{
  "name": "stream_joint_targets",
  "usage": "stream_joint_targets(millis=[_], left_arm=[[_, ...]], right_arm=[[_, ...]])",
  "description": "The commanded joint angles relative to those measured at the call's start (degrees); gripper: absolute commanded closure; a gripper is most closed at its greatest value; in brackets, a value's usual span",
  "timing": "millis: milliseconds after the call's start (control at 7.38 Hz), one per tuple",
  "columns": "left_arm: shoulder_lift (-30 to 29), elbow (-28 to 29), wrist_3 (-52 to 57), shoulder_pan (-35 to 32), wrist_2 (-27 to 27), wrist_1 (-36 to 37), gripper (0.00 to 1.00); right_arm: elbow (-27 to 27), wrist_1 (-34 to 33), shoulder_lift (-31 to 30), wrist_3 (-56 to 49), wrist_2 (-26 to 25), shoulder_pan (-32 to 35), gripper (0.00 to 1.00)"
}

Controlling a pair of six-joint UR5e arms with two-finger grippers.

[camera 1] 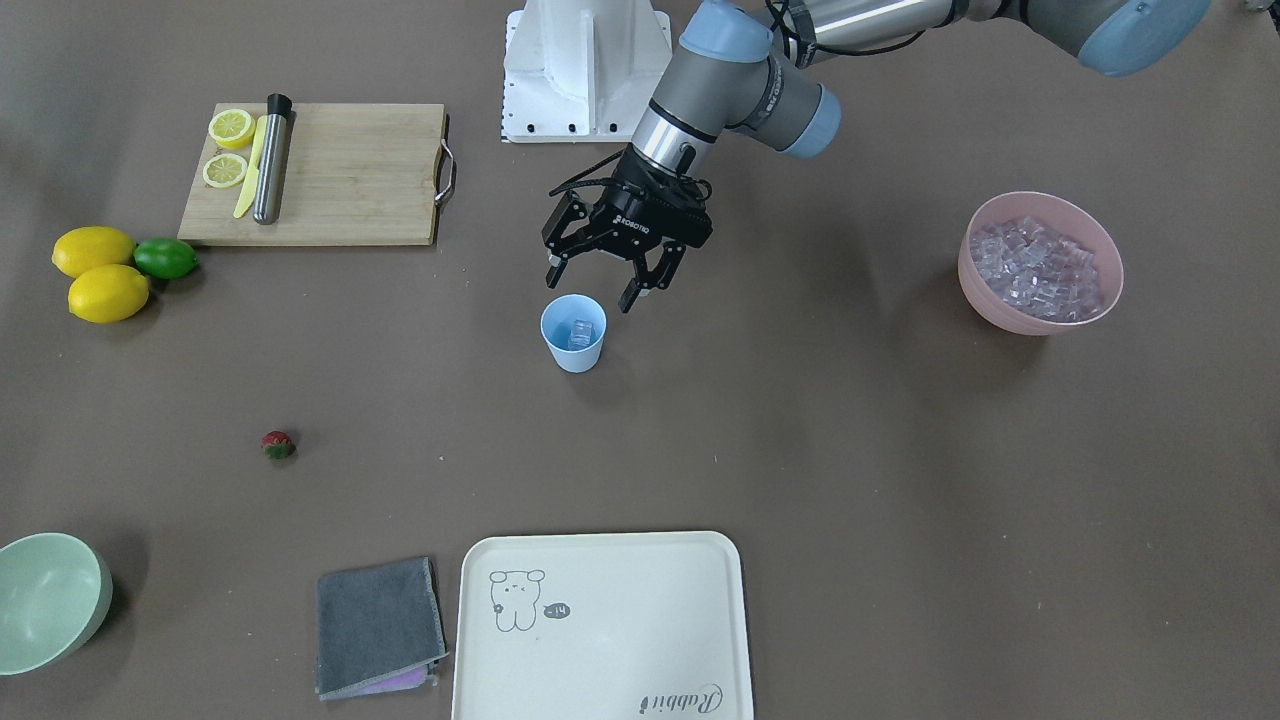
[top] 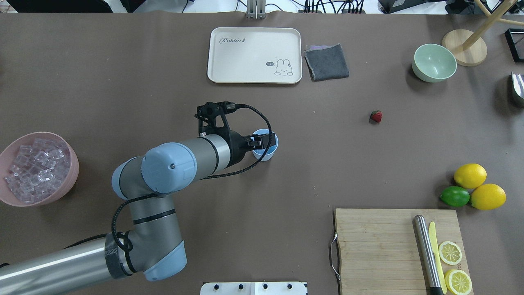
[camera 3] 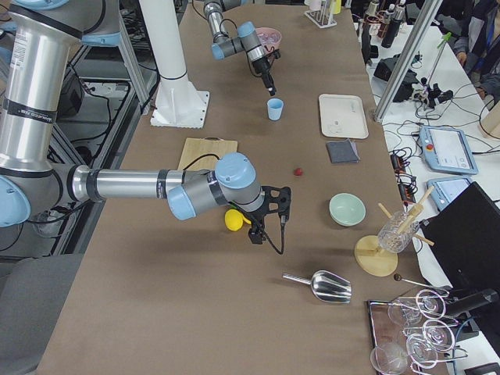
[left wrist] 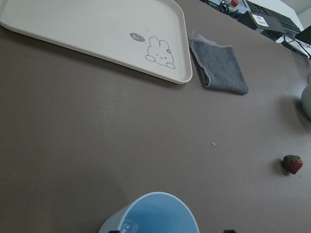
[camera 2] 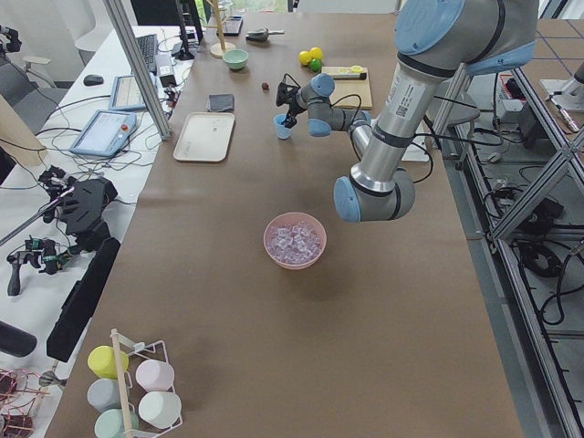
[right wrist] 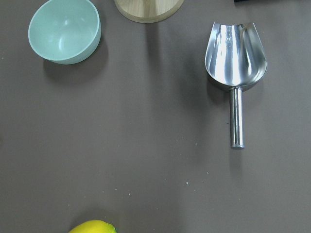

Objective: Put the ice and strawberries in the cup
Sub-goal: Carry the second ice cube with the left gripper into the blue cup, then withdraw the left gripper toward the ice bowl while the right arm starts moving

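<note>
Where the worktop [camera 1: 800, 450] lies nearest the robot's base, a wooden cutting board [camera 1: 330, 175] carries two lemon halves [camera 1: 231, 128], a yellow knife and a steel bar [camera 1: 271, 160]; two whole lemons [camera 1: 93, 250] and a lime [camera 1: 165, 258] sit touching just off its corner. At the robot's left end stands the pink bowl [camera 1: 1040, 310], heaped with ice [camera 1: 1040, 268]. Further out, at mid-worktop, the left pincer [camera 1: 592, 290] hangs just above the cup [camera 1: 575, 358], over the rim on the robot's side; its fingers are spread wide and grasp nothing. The cup stands upright with at least one clear cube lying in its bottom. The strawberry [camera 1: 278, 445] lies on bare worktop, well apart from the cup, toward the robot's right. Along the far edge are a cream tray [camera 1: 600, 700], a folded grey cloth [camera 1: 378, 625] just beside it, and a pale green bowl [camera 1: 50, 600]. The right pincer [camera 3: 268, 230] shows only in the side view, raised beside a lemon; it is open; its wrist camera looks down on a steel scoop [right wrist: 236, 63].
</note>
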Motion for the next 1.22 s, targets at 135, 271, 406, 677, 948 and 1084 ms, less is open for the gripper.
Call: stream_joint_targets(millis=[135, 271, 406, 677, 948, 1084], left_arm=[[6.77, -14.91, 11.27, -8.8, -14.04, 22.49, 0.01], [9.76, -20.02, 21.15, -13.81, -19.51, 29.84, 0.0], [15.97, -23.55, 29.51, -18.73, -24.7, 30.96, 0.0], [29.57, -25.17, 48.55, -32.95, -36.74, 28.09, 0.0], [41.56, -17.05, 70.71, -48.06, -49.02, 20.36, 0.0], [42.48, -10.55, 81.52, -54.93, -56.49, 20.77, 0.0]], right_arm=[[0.02, 0.16, 0.37, 0.39, 0.27, 0.0, 0.0], [0.02, 0.16, 0.72, 0.48, 0.27, 0.0, 0.0], [0.02, 0.16, 0.81, 0.57, 0.53, -0.09, 0.0], [0.1, 0.16, 0.9, 1.53, 0.54, -0.09, 0.0], [0.02, -0.01, 1.51, 1.54, 0.45, -0.44, 0.0], [0.02, -0.19, 2.99, 2.41, 0.36, -0.7, 0.0]])
